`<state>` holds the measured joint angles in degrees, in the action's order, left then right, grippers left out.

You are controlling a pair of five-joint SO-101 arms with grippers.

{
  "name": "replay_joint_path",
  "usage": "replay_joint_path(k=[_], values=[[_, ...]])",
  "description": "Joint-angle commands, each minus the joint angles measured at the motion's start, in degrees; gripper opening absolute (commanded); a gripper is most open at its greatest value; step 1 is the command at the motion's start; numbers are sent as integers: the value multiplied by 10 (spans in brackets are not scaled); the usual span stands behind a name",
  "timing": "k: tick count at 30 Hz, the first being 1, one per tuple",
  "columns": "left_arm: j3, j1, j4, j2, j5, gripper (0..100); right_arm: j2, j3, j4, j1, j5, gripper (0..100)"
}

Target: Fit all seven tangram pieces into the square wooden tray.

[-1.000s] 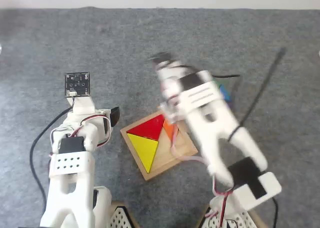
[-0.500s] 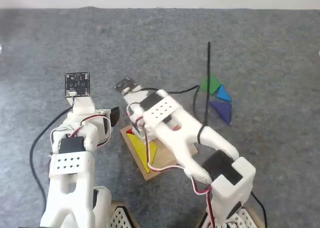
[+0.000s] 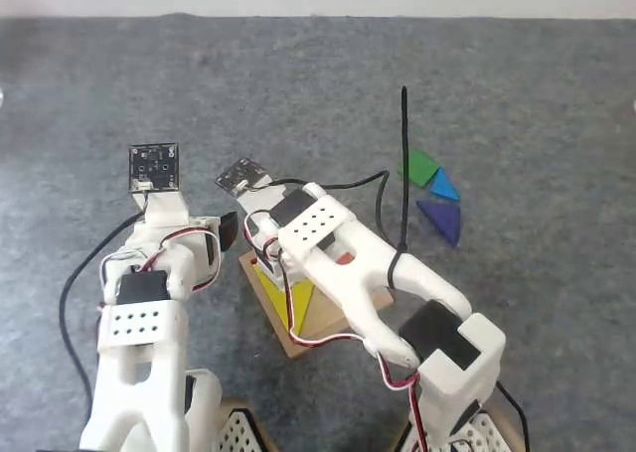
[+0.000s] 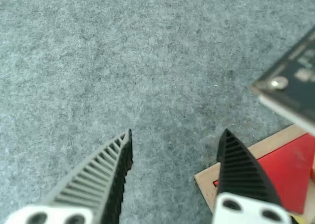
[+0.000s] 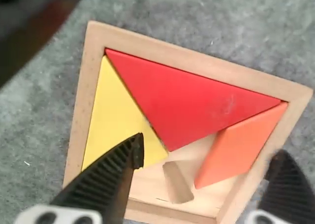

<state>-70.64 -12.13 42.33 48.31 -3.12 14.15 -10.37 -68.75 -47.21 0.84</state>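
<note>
The job sits a little short of halfway, by the look of it. The square wooden tray (image 5: pixel 197 66), just below the middle of the high view and partly under the right arm, already holds three pieces: a large red triangle (image 5: pixel 187 106), a large yellow triangle (image 5: pixel 115 115) set edge to edge with it, and an orange parallelogram (image 5: pixel 241 145) tucked against the red one's far end. The remaining corner of the tray is bare wood but for a small wood-coloured block. Three more pieces lie loose on the grey mat at the right of the high view, well apart from the tray: a green piece (image 3: pixel 419 166), a blue piece (image 3: pixel 444 186) and a purple piece (image 3: pixel 440 217), clustered together. The seventh cannot be made out. The right gripper (image 5: pixel 209 150) hangs over the tray with its claw spread wide and nothing in it; the left gripper (image 4: pixel 177 135) is likewise wide and empty, over the mat just beside a tray corner. So four pieces appear left to fetch and fit.
</note>
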Motion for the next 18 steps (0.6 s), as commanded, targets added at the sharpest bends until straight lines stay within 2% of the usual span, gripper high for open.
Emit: replay_joint_path(k=[1, 8, 13, 18], values=[[7, -4, -9, 16, -3, 273, -13, 19, -4, 37, 0, 402], [7, -4, -9, 16, -3, 273, -120, 19, -137, 55, 35, 369], [8, -4, -9, 16, -3, 273, -183, -89, -76, 90, 71, 366], [8, -4, -9, 16, -3, 273, -168, -166, -23, 91, 74, 366]])
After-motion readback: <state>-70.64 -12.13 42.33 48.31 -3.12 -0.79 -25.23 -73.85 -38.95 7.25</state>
